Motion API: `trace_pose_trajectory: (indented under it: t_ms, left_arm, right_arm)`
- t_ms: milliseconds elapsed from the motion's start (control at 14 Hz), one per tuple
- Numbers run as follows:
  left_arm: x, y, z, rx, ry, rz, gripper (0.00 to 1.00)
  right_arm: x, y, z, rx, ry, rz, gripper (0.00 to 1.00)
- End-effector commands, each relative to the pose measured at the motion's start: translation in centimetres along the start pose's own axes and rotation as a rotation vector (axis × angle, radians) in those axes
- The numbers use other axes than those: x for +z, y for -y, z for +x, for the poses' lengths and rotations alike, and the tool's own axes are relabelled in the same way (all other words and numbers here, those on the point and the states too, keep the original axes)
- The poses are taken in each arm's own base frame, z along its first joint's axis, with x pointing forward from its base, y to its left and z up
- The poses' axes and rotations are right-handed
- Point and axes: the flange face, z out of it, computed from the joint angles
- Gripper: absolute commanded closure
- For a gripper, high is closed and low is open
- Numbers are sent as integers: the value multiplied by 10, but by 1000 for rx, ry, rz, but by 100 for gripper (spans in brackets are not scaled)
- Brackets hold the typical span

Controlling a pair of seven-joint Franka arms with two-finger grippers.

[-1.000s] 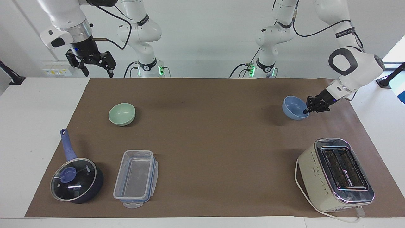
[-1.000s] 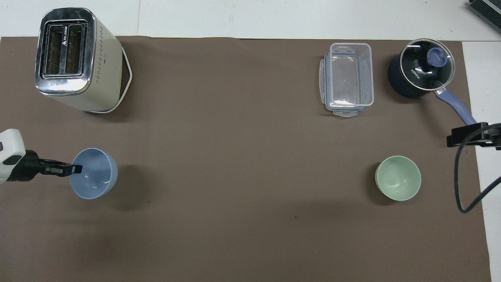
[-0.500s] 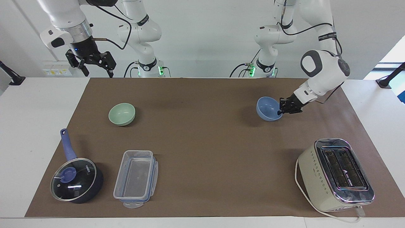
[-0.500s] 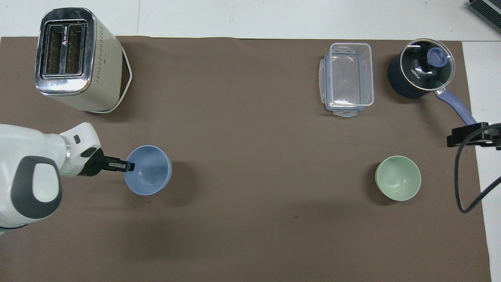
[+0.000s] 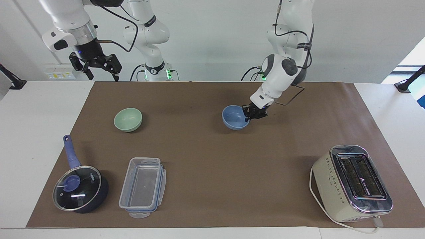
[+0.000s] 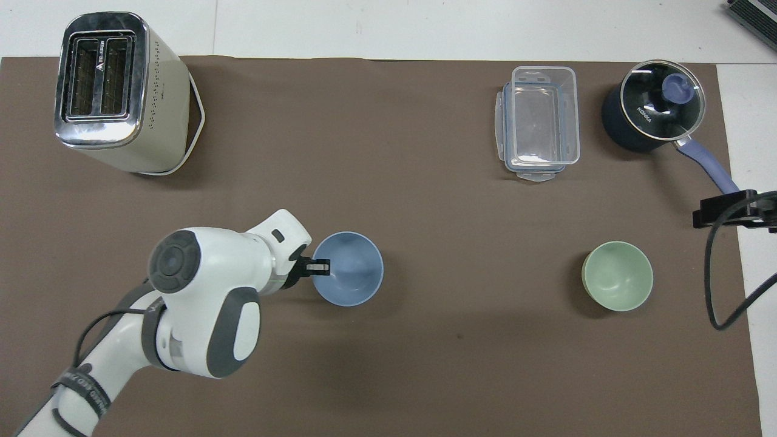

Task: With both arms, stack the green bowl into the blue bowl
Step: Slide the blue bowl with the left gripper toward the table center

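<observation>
Moved well along the worktop [image 5: 206,166] in the last second: blue bowl [image 5: 235,121], brought from the left arm's end to about the middle. Still pinched at the rim by the left gripper [image 5: 249,117], fingers clenched on the bowl's wall. Cannot tell whether lifted clear of the worktop or sliding on it.

Going across from the right arm's end:
- Right gripper [image 5: 102,74] raised over the worktop, fingers spread wide, holding nothing, unmoved, waiting.
- Green bowl [image 5: 127,119] upright and empty, untouched, in the same spot, nearer to the robots than the lidded pan [image 5: 79,189] and the clear container [image 5: 142,187].
- Blue bowl at the middle with the left gripper on it, well apart from the green one.
- Toaster [image 5: 352,182] at the left arm's end, unmoved.

For the task: gap between the two bowls much smaller now, receiving bowl probably being placed within the right arm's reach. Stacking not yet begun. Likely next: set down and let go, then green bowl fetched by the right arm and lowered in.
</observation>
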Motion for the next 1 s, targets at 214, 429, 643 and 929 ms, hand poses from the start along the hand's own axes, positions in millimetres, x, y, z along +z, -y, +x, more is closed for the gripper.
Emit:
trace_pose_trajectory:
  t_ms: [214,429,643,929]
  left_arm:
    - [28,-42,-12,-41,28,8,100]
    - [33,-37,-20,-37,50,26,100]
    - [34,-31,-25,42,88,111,100]
    - [32,-27,-22,40,88,124,49]
  right_arm:
    - [-1,-6,-6,1,3,6,0]
    - [-1,-6,-6,1,5,6,0]
    - [-1,-5,-6,0,5,6,0]
    - [-1,-6,-6,1,5,6,0]
